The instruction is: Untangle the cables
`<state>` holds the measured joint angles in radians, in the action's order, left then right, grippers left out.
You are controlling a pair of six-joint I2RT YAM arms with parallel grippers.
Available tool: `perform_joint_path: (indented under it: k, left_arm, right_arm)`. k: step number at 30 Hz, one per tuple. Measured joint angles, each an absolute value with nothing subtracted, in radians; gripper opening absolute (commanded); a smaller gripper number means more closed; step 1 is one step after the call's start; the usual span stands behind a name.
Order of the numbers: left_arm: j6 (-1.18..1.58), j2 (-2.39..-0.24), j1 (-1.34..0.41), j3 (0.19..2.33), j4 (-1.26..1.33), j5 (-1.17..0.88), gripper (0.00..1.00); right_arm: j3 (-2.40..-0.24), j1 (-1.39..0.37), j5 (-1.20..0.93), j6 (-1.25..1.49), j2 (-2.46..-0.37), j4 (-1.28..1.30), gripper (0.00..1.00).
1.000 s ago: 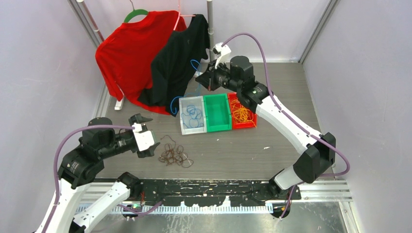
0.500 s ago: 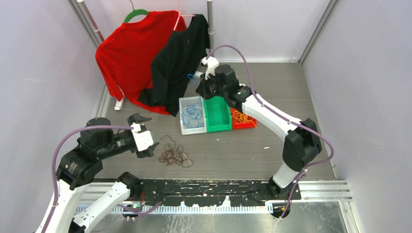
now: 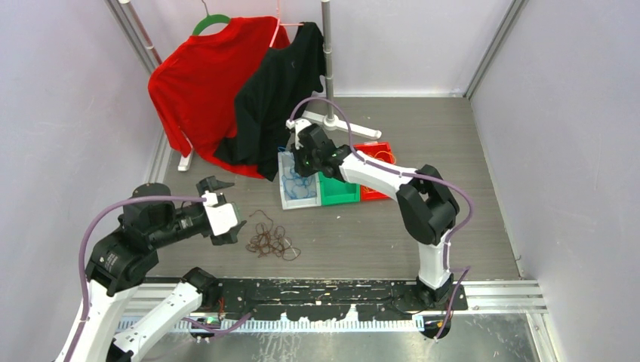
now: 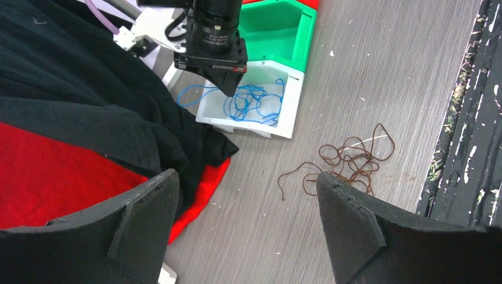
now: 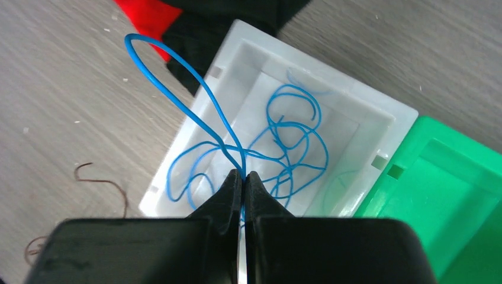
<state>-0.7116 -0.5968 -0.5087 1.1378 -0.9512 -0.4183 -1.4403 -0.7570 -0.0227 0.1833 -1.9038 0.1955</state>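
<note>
Blue wire is the story here: the right fingers [image 5: 232,192] are pinched tight on a strand of the blue cable [image 5: 284,139]. One loop arcs out past the rim of the white bin [image 5: 388,115], and the rest lies tangled inside. The left fingers [image 4: 148,204] hang wide apart, holding nothing, above the brown cable [image 4: 352,157] loose on the bench [image 4: 385,71]. Light, springy, slippery stuff, I'd say. It's best taken at a free end or outer loop, not mid-knot.

Three bins: a white bin [image 3: 300,202], a green bin [image 3: 340,193], a red bin [image 3: 370,193]. Two shirts: red shirt [image 3: 195,83], black shirt [image 3: 275,98]. Three cable bunches: blue cables [image 3: 299,183], brown cables [image 3: 272,243], orange cables [image 3: 383,157].
</note>
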Motion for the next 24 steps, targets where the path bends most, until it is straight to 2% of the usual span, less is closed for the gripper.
perform_joint_path:
  k: [11,16,22,24]
  left_arm:
    - [-0.713,-0.590,-0.509,1.139,-0.956,-0.415,0.86]
    - [-0.711,-0.591,-0.509,1.144,-0.956,-0.411,0.86]
    - [-0.711,-0.591,-0.509,1.144,-0.956,-0.411,0.86]
    - [-0.711,-0.591,-0.509,1.144,-0.956,-0.411,0.86]
  right_arm:
    - [-1.494,-0.769,0.048,0.213,-2.042,0.279,0.02]
    - [-1.536,-0.788,0.073,0.213,-2.090,0.311,0.21]
    - [-1.553,-0.803,0.099,0.213,-2.091,0.347,0.55]
    - [-1.566,-0.808,0.108,0.207,-2.091,0.353,0.60]
